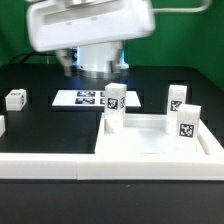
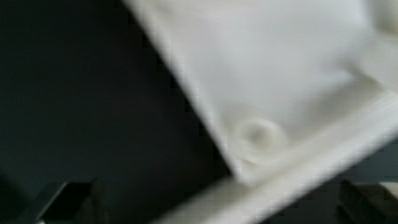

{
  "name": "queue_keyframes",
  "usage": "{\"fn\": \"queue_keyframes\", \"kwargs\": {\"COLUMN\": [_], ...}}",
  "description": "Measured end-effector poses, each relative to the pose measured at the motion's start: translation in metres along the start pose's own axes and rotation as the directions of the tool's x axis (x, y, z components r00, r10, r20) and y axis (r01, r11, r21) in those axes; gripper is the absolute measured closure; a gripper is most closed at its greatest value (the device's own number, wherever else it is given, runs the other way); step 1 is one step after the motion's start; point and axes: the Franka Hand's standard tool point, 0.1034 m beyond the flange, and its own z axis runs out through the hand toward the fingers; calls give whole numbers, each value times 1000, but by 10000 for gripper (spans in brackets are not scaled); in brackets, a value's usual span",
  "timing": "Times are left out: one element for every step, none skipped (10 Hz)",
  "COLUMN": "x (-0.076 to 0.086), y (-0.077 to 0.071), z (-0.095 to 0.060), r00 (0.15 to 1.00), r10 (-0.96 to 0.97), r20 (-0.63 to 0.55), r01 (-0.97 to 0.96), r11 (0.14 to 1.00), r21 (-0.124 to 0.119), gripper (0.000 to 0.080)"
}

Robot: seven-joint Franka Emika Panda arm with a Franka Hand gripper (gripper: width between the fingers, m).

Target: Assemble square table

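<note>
Jaws (image 2: 205, 205) spread, nothing between them; two dark fingertips (image 2: 68, 200) just visible at wrist view's edge, poised above slab corner. Beneath: square table slab (image 2: 267, 80), white, raised rim, round corner hole (image 2: 262, 135), blurred. Exterior view: arm's white wrist housing (image 1: 90, 25) hangs over black bench (image 1: 40, 85). Slab (image 1: 150, 145) lies at front, toward exterior view's right. Tagged leg posts stand on or behind it: (image 1: 114, 108), (image 1: 187, 122), (image 1: 177, 98). Another post (image 1: 15, 98) lies apart at exterior view's left. Marker board (image 1: 85, 98) flat behind.
</note>
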Motion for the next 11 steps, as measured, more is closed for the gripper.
{"fn": "queue_keyframes", "kwargs": {"x": [-7,-10,-6,-6,-6,-6,-6,-8,-15,-24,-34], "y": [35,71,92,91,91,92,92,96,109,131,156], "z": [-7,-10,-9,-8,-8,-8,-8,-5,6,15,18], "r00": [990,972,960,940,912,904,908,909,913,901,896], "r10": [-139,-236,-280,-342,-411,-427,-419,-418,-407,-426,-427], "r20": [-3,-17,-21,-13,-7,-6,-6,2,34,83,124], "r01": [139,235,279,341,410,427,419,417,409,433,439], "r11": [990,971,960,939,911,903,907,907,911,898,892], "r21": [-7,-31,-37,-45,-47,-47,-47,-48,-56,-80,-103], "gripper": [151,151,151,151,151,151,151,151,151,151,151]}}
